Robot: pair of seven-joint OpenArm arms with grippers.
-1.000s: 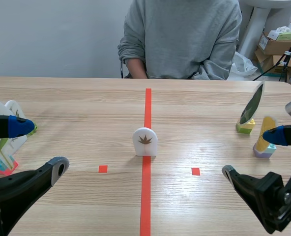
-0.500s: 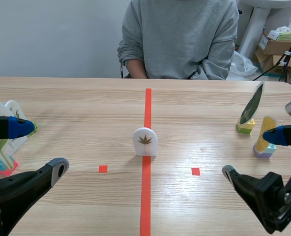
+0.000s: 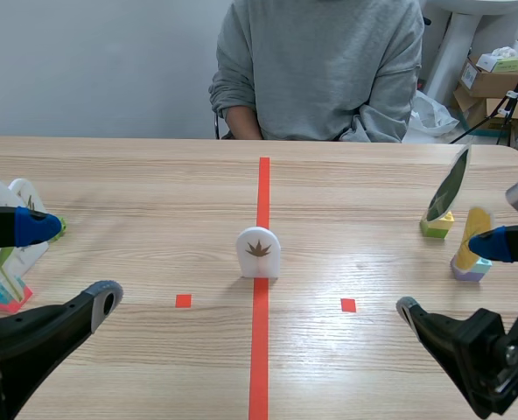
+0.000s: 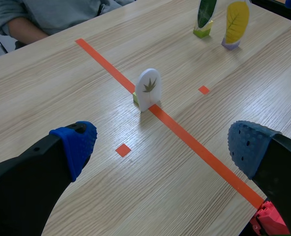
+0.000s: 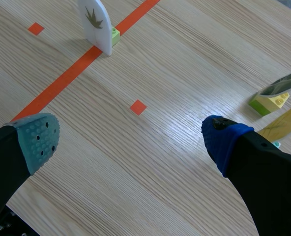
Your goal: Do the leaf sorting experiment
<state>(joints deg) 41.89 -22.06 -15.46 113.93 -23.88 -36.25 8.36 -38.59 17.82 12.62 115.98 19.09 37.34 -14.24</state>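
Observation:
A white arched card with a brown leaf (image 3: 259,252) (image 5: 96,24) stands upright on the red centre line, on a small green block; it also shows ahead of both grippers (image 4: 148,89). At the right stand a dark green leaf card (image 3: 447,194) on a green block and a yellow leaf card (image 3: 472,247) on a purple block. White leaf cards (image 3: 1,245) stand at the left edge. My left gripper (image 3: 66,267) (image 4: 162,142) is open and holds nothing. My right gripper (image 3: 451,276) (image 5: 128,135) is open too, near the yellow card.
A person in a grey sweatshirt (image 3: 325,70) sits across the table, forearms at the far edge. Cardboard boxes (image 3: 495,83) stand behind at the right. Bare wood lies between the centre card and both side groups.

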